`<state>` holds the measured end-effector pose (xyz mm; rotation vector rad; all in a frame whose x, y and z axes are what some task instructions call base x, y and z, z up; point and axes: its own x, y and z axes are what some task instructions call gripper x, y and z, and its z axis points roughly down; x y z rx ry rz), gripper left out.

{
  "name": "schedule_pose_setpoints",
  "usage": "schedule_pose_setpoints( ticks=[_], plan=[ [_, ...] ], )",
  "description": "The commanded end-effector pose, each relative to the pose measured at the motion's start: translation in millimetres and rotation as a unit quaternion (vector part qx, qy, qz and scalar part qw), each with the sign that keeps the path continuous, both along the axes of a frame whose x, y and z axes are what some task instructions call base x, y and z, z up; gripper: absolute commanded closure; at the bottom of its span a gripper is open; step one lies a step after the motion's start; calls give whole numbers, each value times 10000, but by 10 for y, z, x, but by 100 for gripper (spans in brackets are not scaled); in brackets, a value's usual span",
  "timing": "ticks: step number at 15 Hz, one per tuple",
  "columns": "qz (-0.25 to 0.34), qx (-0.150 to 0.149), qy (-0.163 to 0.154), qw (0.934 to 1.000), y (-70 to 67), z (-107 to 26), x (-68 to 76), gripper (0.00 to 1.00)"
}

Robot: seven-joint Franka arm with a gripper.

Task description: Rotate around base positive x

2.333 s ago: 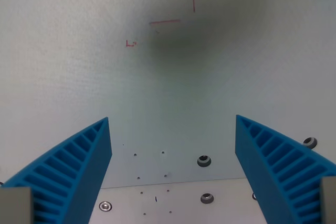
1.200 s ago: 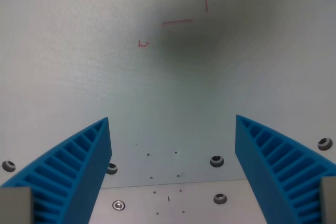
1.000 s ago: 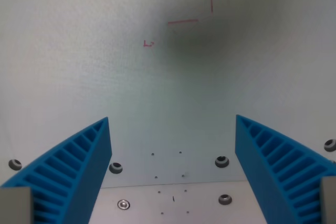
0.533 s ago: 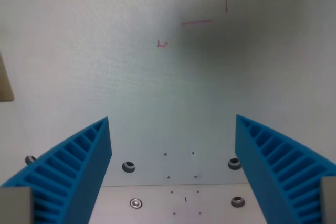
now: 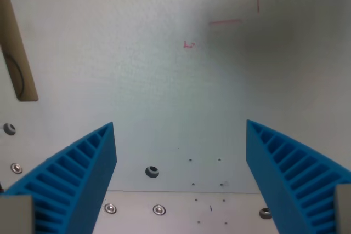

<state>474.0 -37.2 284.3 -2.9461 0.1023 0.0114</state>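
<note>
My gripper [image 5: 181,179] is open and empty. Its two blue ribbed fingers [image 5: 71,184] stand wide apart at the bottom left and bottom right of the wrist view. Between and beyond them lies a pale white surface [image 5: 164,91] with thin red pen marks [image 5: 225,22] near the top right. No loose object shows between the fingers.
A tan strip-like edge [image 5: 16,53] runs down the wrist view's left side. A metal plate [image 5: 175,212] with screws and small holes lies along the bottom. A dark screw hole [image 5: 152,171] sits just above it.
The whole scene has shifted toward the wrist view's right, so the camera has moved. The tan strip has come into view at the left. The fingers remain equally wide apart.
</note>
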Motion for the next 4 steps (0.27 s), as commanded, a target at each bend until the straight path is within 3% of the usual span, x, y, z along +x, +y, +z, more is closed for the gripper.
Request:
schedule_pose_setpoints(
  ticks=[1,4],
  plan=[
    [119,1121,47,9936,-60,29,11,0],
    [118,1295,49,9915,-60,29,11,0]
  ],
)
